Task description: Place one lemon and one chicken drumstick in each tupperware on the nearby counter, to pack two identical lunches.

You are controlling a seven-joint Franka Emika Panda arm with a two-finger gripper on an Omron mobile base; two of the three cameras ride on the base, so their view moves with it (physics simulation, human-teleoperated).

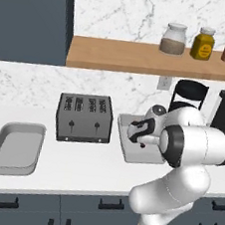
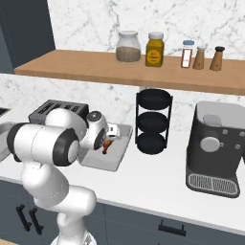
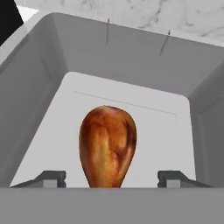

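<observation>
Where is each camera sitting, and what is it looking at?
Left base view: behind the arm's left, facing the counter, toaster, two trays; arm at lower right.
Right base view: behind its right, facing the same counter, coffee machine; arm at lower left.
Hand view: on the hand, looking down into a tray at a drumstick between the open gripper tips.
Shared: both base views show the toaster and the right-hand tray.
</observation>
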